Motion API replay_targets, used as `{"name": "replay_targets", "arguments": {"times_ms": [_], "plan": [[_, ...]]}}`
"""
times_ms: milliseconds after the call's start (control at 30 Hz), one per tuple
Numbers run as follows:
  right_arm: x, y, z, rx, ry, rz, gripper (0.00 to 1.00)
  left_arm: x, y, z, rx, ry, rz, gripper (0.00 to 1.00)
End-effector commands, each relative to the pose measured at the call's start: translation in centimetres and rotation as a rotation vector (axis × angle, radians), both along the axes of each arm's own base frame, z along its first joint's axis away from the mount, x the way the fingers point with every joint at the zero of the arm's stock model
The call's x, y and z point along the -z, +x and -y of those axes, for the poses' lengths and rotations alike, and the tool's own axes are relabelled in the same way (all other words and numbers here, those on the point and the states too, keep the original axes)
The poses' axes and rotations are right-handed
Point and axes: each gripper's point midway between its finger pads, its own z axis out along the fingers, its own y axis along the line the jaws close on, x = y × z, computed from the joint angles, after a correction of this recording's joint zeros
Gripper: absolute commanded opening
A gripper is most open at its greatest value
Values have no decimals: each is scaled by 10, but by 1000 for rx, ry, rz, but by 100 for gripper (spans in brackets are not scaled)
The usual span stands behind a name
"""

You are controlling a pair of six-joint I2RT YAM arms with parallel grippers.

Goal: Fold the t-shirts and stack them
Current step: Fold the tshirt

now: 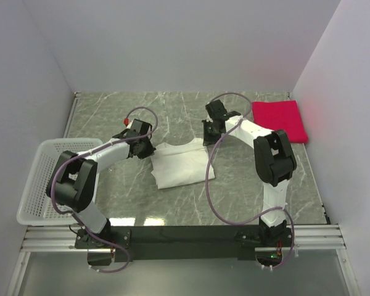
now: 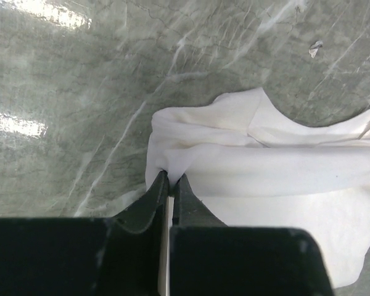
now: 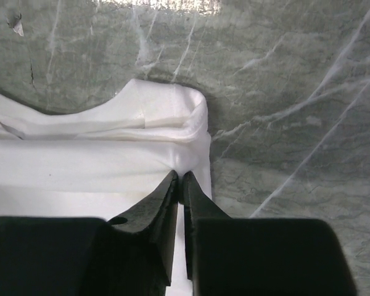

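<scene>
The white t-shirt (image 1: 179,165) lies partly folded in the middle of the marble table. My left gripper (image 1: 147,148) is shut on its left upper edge; in the left wrist view the jaws (image 2: 171,177) pinch a fold of white cloth (image 2: 265,166). My right gripper (image 1: 211,137) is shut on the shirt's right upper corner; in the right wrist view the tips (image 3: 180,177) pinch the white cloth (image 3: 98,163) by its rolled edge. The red t-shirt (image 1: 279,119) lies folded square at the back right, apart from both grippers.
A white plastic mesh basket (image 1: 49,179) stands at the left edge of the table, beside the left arm. White walls close in the back and sides. A small scrap (image 2: 315,47) lies on the marble beyond the shirt.
</scene>
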Motion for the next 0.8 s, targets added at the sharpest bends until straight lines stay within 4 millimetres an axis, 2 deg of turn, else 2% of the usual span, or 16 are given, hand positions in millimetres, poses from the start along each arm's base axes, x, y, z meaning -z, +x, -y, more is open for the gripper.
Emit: {"name": "replay_targets", "arguments": {"times_ms": [0, 133, 167, 233, 267, 333, 367, 400, 433, 467, 500, 533, 567, 667, 700, 767], "plan": [[-18, 30, 23, 83, -36, 87, 14, -7, 16, -22, -47, 93, 44, 5], [-18, 35, 22, 87, -35, 88, 27, -1, 22, -24, -55, 116, 41, 15], [-21, 37, 21, 87, -27, 98, 34, -1, 24, -24, -52, 120, 42, 16], [-28, 39, 20, 90, -14, 114, 38, -4, 27, -25, -60, 128, 49, 21], [-39, 39, 19, 90, -2, 137, 39, -7, 27, -26, -57, 132, 53, 23], [-47, 36, 21, 99, -1, 156, 39, -24, 30, -24, -49, 118, 93, 37], [-65, 36, 17, 88, 39, 199, 39, -31, 30, -24, -42, 116, 109, 43], [-71, 33, 14, 75, 61, 207, 39, -37, 28, -24, -41, 112, 118, 49], [-70, 25, 11, 57, 77, 200, 39, -52, 26, -24, -41, 100, 149, 60], [-83, 20, 2, 19, 126, 215, 38, -57, 23, -25, -41, 100, 161, 63], [-84, 14, -3, -3, 141, 211, 38, -59, 17, -26, -37, 105, 153, 65], [-85, 7, -5, -26, 153, 207, 38, -71, 11, -23, -28, 94, 183, 65], [-85, 0, -14, -61, 178, 200, 38, -74, 6, -22, -30, 93, 187, 64], [-79, -11, -27, -116, 235, 172, 38, -69, -12, -12, 18, 66, 186, 60], [-77, -16, -33, -141, 272, 150, 38, -62, -17, -4, 50, 46, 176, 51], [-72, -13, -42, -159, 308, 142, 37, -55, -19, 3, 89, 39, 164, 47]]}}
